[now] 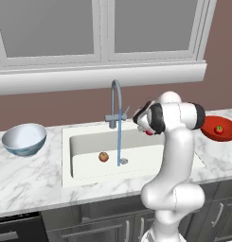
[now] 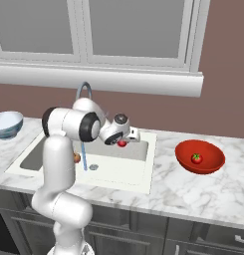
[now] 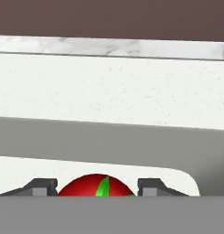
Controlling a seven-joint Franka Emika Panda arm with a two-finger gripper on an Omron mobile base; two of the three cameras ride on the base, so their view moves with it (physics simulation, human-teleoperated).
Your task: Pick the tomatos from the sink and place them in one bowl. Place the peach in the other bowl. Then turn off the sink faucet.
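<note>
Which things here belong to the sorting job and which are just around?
Job: held red tomato, dark two-finger gripper, tomato in shallow red bowl, orange-tan peach, white basin sink, deep pale-blue bowl, running gooseneck faucet.
Around: window, cabinets.

A white-framed double window (image 1: 101, 30) with a deep white sill (image 1: 98, 78) sits in a reddish-brown wall (image 1: 56, 106) above the white marble worktop (image 1: 27, 177) and dark grey cabinets (image 1: 103, 224).

No writing, label, brand mark or number can be read anywhere in these views. The surfaces shown are plain and bear no signs at all.
</note>
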